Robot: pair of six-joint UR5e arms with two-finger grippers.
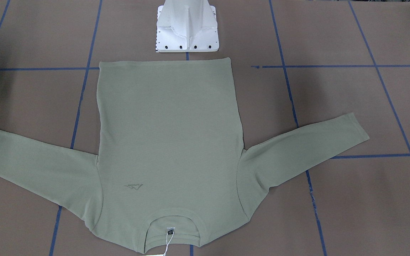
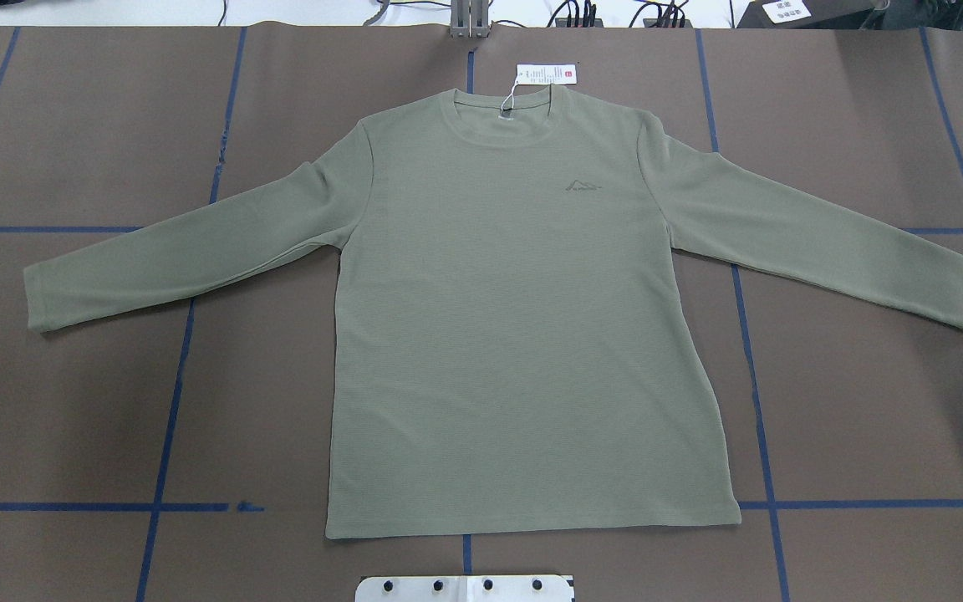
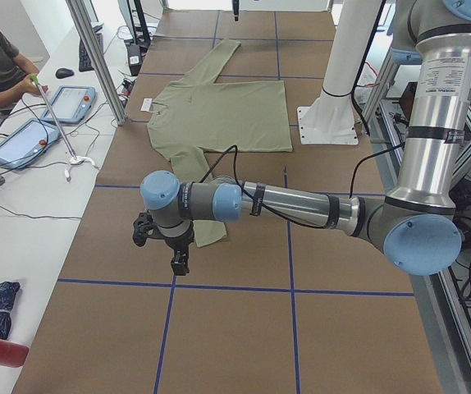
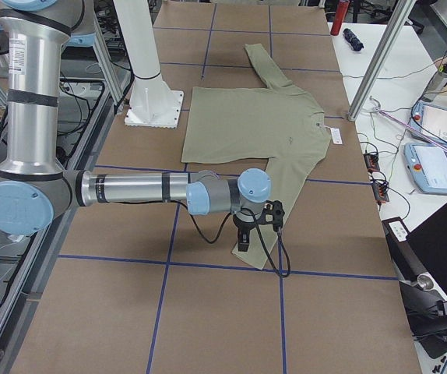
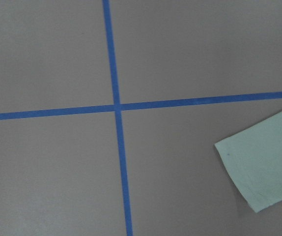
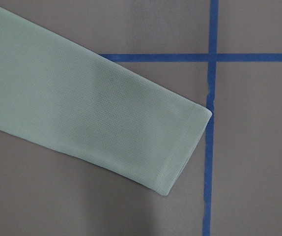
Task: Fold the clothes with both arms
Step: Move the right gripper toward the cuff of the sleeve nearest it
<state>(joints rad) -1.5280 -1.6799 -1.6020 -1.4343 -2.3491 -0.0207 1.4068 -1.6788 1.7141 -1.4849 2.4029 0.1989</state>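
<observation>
Overhead exterior view: brown table [image 2: 72,401], gridded with blue tape, carried the sage-green long-sleeved knit shirt [image 2: 523,334] flat and face up, sleeves spread, hem nearest the robot. Silver-grey tubular left arm [image 3: 293,205] and right arm [image 4: 130,187] each reached out low toward a sleeve end. Black left gripper [image 3: 180,264] and right gripper [image 4: 244,241] hung by the cuffs; whether parted or closed, could not tell. White hang tag [image 2: 545,73] lay just beyond the collar. Small tonal logo [image 2: 583,186] sat on the chest.

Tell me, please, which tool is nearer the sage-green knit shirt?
Right. The right tool hangs over one sleeve cuff of the shirt; the left tool hangs over bare table just beyond the other cuff.
</observation>
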